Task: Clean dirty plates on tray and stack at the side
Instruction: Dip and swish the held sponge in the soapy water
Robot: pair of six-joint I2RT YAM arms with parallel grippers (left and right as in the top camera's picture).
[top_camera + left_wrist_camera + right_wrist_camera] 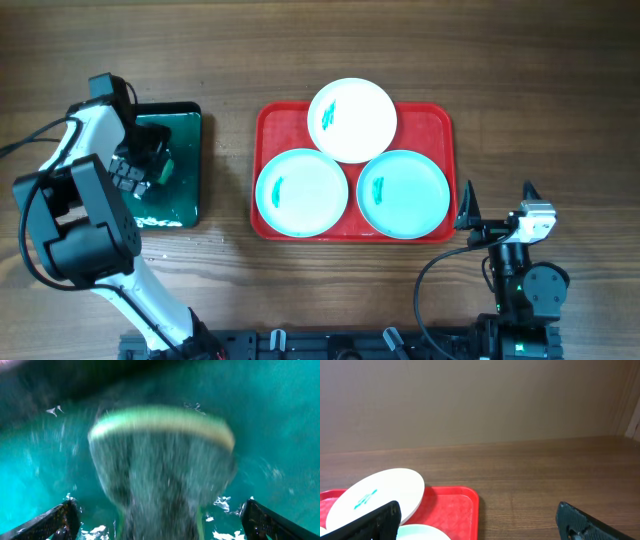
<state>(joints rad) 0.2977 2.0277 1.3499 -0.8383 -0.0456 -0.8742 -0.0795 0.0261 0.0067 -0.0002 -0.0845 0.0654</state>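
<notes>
The red tray [440, 125] lies mid-table with three plates on it. A white plate [352, 120] sits at the back, overlapping two pale-blue plates [302, 192] [403, 193] in front. Each carries a small teal smear. My left gripper [150, 165] hangs over a dark green tray [185, 125] at the left. In the left wrist view it [161, 505] stands open around a wet green-and-grey sponge [160, 460], with gaps on both sides. My right gripper [497, 195] is open and empty, just right of the red tray [455, 505]. The white plate [380, 492] shows at its left.
The green tray's floor [280, 435] is wet, with foam flecks. Bare wooden table [540, 100] lies right of the red tray and between the two trays. Cables trail at the front edge.
</notes>
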